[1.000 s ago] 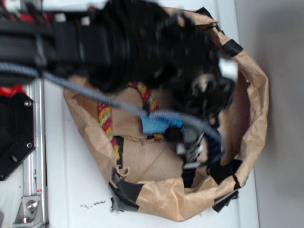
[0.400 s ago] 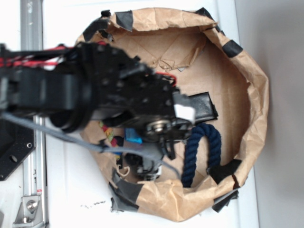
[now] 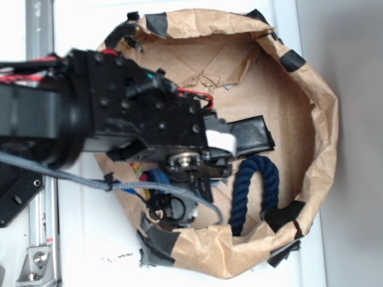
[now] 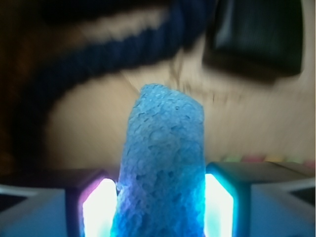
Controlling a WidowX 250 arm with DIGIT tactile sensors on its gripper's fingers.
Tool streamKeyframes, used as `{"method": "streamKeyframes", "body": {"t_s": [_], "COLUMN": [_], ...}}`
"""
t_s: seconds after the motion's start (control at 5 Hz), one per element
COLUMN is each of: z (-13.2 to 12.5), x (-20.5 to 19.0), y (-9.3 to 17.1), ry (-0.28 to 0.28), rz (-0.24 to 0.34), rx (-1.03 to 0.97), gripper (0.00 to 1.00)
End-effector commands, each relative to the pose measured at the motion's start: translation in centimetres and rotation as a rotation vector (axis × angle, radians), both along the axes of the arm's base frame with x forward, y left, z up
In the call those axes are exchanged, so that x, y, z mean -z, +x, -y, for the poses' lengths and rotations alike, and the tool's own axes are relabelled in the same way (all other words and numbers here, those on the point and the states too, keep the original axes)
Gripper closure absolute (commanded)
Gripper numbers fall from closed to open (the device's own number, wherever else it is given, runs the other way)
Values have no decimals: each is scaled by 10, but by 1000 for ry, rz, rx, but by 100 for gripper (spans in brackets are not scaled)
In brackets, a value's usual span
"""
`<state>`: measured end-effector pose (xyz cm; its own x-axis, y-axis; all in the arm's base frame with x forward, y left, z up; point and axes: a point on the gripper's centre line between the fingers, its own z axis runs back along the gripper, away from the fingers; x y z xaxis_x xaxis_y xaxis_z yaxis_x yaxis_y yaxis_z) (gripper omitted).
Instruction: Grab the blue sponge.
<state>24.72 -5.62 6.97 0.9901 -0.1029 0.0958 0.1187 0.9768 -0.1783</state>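
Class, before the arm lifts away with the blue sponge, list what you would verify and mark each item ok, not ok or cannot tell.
1. Blue sponge between both fingers of the hand: ok.
2. Sponge upright, not slipping: cannot tell.
3. Navy rope outside the grip: ok.
4. Black pad outside the grip: ok.
5. Grey cable free of the paper bag rim: cannot tell.

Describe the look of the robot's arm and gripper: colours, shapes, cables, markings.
The arm is black and blocky, studded with screws, carrying red wires, a braided grey cable and a white label. The gripper has glowing white finger pads.
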Motion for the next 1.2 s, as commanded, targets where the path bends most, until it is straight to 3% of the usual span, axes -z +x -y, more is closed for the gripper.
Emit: {"method": "streamKeyframes", "body": {"t_s": [0.0, 0.4, 1.0], "z": [7, 5, -2], "x": [-89, -121, -138], "y": [30, 43, 41], "ry": [-1, 32, 67], "rz": [185, 227, 272], "rx": [-15, -23, -50], "gripper": [100, 100, 100]}}
